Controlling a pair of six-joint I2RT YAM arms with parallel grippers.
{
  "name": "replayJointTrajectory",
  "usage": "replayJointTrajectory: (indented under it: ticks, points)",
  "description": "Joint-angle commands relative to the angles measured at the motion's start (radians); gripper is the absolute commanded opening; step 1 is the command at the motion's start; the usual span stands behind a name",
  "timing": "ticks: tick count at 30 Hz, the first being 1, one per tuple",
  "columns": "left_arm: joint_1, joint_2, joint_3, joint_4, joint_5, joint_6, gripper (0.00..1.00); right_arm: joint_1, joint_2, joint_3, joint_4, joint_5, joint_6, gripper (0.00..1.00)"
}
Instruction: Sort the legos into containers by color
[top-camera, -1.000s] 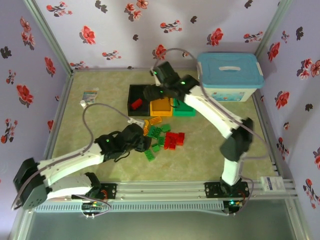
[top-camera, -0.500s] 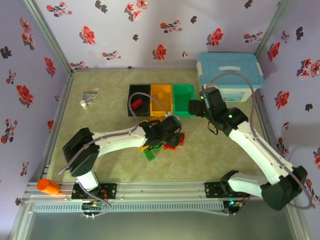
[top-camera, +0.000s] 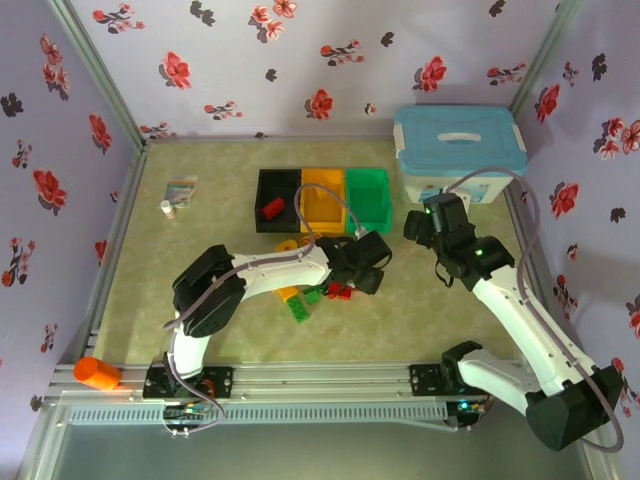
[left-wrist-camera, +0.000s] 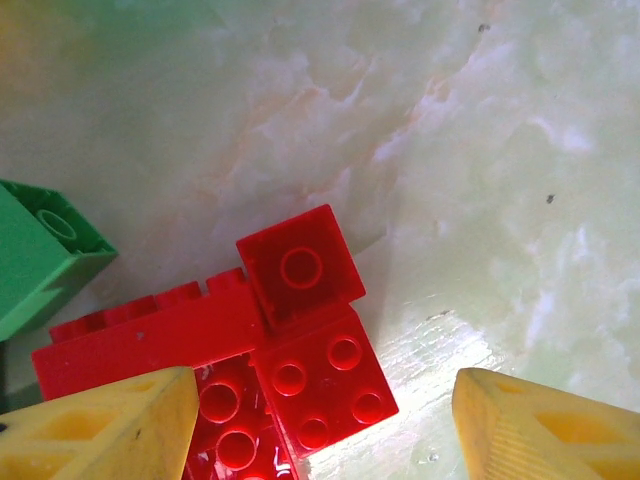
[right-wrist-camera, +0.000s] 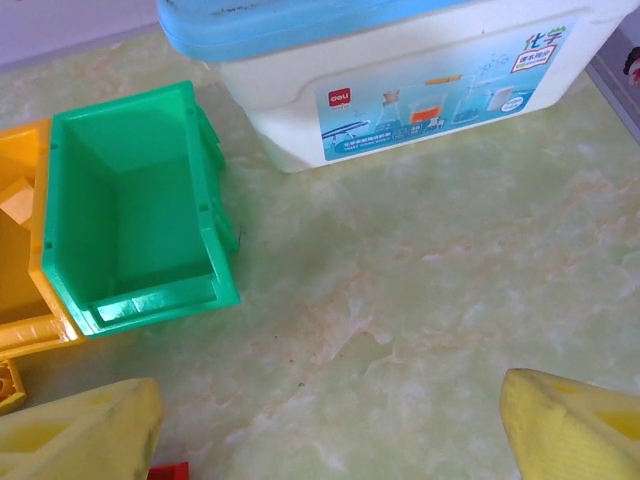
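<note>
Marbled table, left claw half-hiding legos

Three small open-top plastic bins stand joined in a row: one black bin, one orange bin and one green bin. One red studded plastic brick lies in the black bin.

Among the loose bricks on the table, the top view shows two green bricks and three orange-yellow bricks. A white robot arm hides others, so the total cannot be told.

The left wrist view shows at least four red bricks packed together and one green one.

There is one large white plastic box with a light-blue lid and one orange cylinder.
</note>
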Motion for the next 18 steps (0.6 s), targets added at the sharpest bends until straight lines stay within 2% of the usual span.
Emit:
replayJointTrajectory:
  ticks: [1,8,18]
  points:
    - [-0.009,0.031,0.032,-0.054,-0.006,-0.042,0.68,-0.008,-0.017,-0.017,0.018,0.012,0.022,0.88]
    - [-0.010,0.062,0.051,-0.055,-0.007,-0.047,0.66,-0.010,-0.027,-0.053,0.041,0.003,0.023,0.88]
    - [-0.016,0.096,0.088,-0.060,-0.002,-0.032,0.53,-0.011,-0.044,-0.078,0.051,0.008,0.027,0.88]
